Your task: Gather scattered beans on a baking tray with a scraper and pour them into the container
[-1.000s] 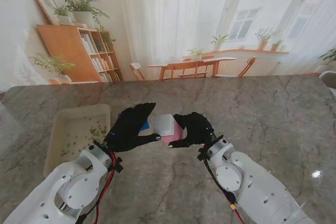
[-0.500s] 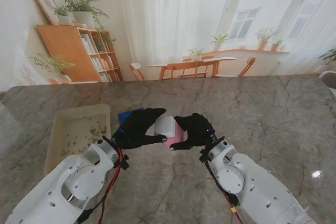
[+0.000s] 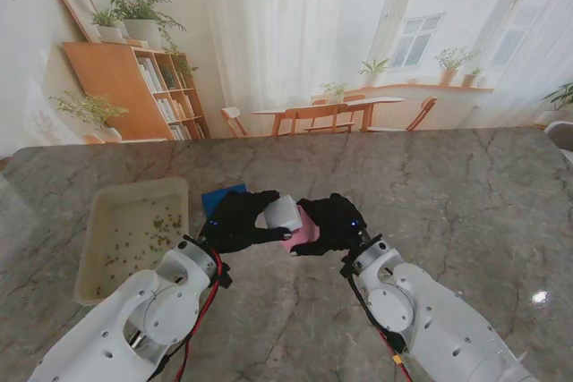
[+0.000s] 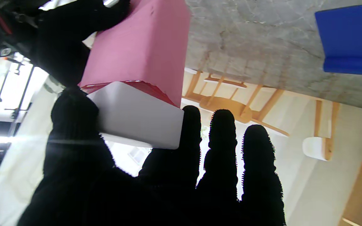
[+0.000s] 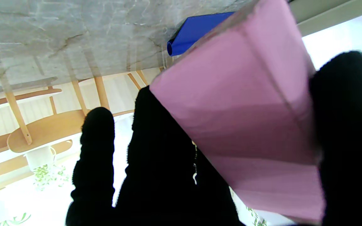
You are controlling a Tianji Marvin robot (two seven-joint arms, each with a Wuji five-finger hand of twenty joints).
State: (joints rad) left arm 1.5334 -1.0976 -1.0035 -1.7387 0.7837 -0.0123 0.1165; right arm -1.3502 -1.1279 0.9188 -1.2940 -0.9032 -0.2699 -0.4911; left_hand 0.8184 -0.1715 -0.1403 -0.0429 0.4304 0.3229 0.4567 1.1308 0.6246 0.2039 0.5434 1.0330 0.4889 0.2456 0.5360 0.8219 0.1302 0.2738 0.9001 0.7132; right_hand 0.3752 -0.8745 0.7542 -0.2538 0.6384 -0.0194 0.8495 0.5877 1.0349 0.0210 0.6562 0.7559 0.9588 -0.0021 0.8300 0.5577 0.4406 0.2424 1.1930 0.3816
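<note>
Two hands meet at the centre of the stand frame, both on the pink container [image 3: 303, 226]. The right hand [image 3: 333, 221] grasps it: in the right wrist view the fingers [image 5: 156, 150] wrap one side of the pink body [image 5: 244, 125] and the thumb presses the opposite side. The left hand [image 3: 237, 221] pinches the container's white lid [image 3: 282, 213]; the left wrist view shows the thumb [image 4: 74, 125] on one edge of the lid [image 4: 137, 119] and a fingertip on the other, with the pink body [image 4: 140, 47] behind it. Whether the lid is seated or partly off is hard to tell from here. The container looks tilted and held off the table.

The blue scraper [image 3: 223, 197] lies flat on the marble table [image 3: 448, 194], just beyond the left hand, upper left of the hands in the stand frame. No hand touches it.

The white baking tray [image 3: 98, 221] sits at left centre of the stand frame, well apart from the hands. Green beans [image 3: 148, 230] are scattered inside it, denser toward its right side.
</note>
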